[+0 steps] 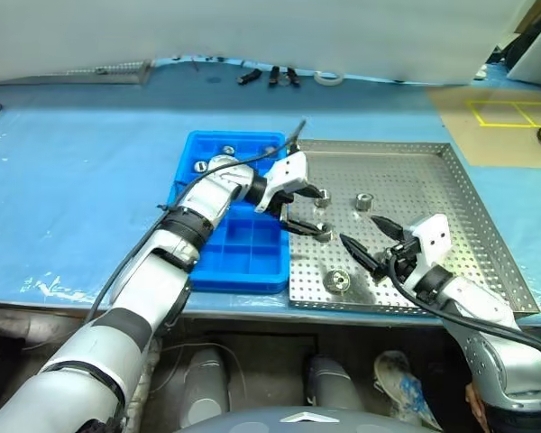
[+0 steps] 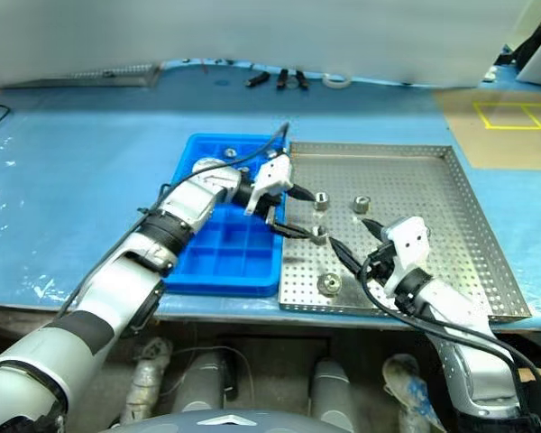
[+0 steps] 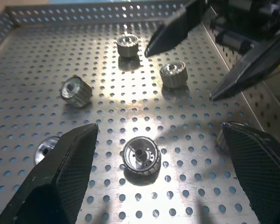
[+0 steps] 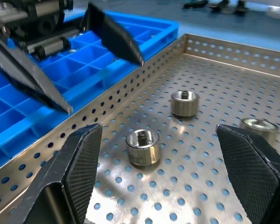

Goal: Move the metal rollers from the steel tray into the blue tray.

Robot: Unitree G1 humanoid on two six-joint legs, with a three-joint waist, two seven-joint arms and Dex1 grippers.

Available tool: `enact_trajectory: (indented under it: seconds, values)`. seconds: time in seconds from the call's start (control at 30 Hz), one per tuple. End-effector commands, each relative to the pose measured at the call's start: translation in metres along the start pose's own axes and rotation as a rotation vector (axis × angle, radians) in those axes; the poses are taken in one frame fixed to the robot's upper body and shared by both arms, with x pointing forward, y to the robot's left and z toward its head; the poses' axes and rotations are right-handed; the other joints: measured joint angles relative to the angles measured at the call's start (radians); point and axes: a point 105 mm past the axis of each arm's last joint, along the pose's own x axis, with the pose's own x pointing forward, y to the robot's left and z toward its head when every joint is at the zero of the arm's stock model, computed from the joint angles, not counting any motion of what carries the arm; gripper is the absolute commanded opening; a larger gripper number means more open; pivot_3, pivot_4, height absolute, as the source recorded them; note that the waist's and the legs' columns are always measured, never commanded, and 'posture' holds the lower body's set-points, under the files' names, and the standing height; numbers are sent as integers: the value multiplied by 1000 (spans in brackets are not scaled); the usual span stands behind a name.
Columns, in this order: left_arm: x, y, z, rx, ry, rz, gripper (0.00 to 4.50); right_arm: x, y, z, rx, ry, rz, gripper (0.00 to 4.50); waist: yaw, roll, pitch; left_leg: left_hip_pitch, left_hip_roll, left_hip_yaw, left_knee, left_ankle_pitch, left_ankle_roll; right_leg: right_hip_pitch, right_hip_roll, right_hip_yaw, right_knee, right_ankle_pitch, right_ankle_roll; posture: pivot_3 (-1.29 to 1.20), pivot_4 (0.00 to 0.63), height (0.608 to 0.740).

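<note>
The steel tray (image 1: pixel 415 180) lies right of the blue tray (image 1: pixel 243 253) on the pale blue table. Several metal rollers stand on its perforated floor, among them one (image 1: pixel 363 201) mid-tray and one (image 1: pixel 337 280) near the front rim. My left gripper (image 1: pixel 320 214) reaches across the blue tray and hangs open over the steel tray's left part, straddling a roller (image 3: pixel 140 156) without touching it. My right gripper (image 1: pixel 361 230) is open just right of it, pointing at the same rollers (image 4: pixel 143 146). A few rollers (image 1: pixel 228 150) sit in the blue tray's far compartments.
Dark hand tools (image 1: pixel 270 77) and a tape roll (image 1: pixel 329 78) lie at the table's back. A perforated metal sheet (image 1: pixel 81 74) rests at the back left. Both trays sit close to the table's front edge. Yellow table markings (image 1: pixel 509 113) show at the right.
</note>
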Motion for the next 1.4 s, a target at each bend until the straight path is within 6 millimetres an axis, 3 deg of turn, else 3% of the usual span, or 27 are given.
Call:
enact_trajectory:
  seconds: [0.03, 0.27, 0.43, 0.63, 0.93, 1.03, 1.23, 1.4]
  values:
    - [10, 9, 1, 89, 85, 3, 4500, -11, 6, 10, -13, -50, -66, 4095, -5, 0, 0, 0, 0, 0, 0, 0, 0, 0, 0, 0, 0, 0, 0, -463, 150, 740]
    - [25, 18, -8, 36, 128, 88, 4500, -25, 14, 1, 7, -33, -152, 4095, -50, -1, 0, 0, -1, 0, 1, -1, 1, 0, -1, 0, -1, 0, 1, -550, 150, 740]
    - [36, 14, -20, 10, 182, 99, 4500, -32, 14, -1, 8, -29, -200, 4095, -64, -1, 0, -1, -1, 0, 1, -1, 1, -1, -1, 0, -2, -1, 1, -588, 150, 740]
    - [24, 13, -47, 34, 327, 97, 4500, -36, 12, -4, -5, -18, -232, 4095, -84, -1, 0, -2, -1, 0, 1, -2, 3, 0, -1, 0, -3, -1, 1, -604, 150, 740]
    - [23, 10, -56, -6, 343, 99, 4500, -34, 9, -2, -19, -22, -244, 4095, -111, -1, 0, -1, -1, 0, 1, -2, 3, 1, -1, 0, -4, -1, 2, -596, 150, 740]
    - [23, 9, -57, 1, 342, 92, 3869, -33, 8, -2, -23, -21, -244, 4092, -110, -1, 0, -1, -1, 0, 1, -2, 3, 1, -1, 0, -4, -1, 1, -596, 150, 740]
    - [18, 6, -64, 14, 360, 75, 1898, -29, 10, -1, -21, -29, -238, 4092, -112, -1, 0, 0, -1, 0, 1, -2, 4, 2, -1, 0, -4, -1, 1, -582, 150, 740]
    - [15, 7, -65, 1, 367, 82, 1744, -27, 10, 0, -23, -32, -232, 4092, -113, -1, 0, 0, -1, 0, 1, -3, 4, 2, -1, 0, -4, -1, 1, -570, 150, 740]
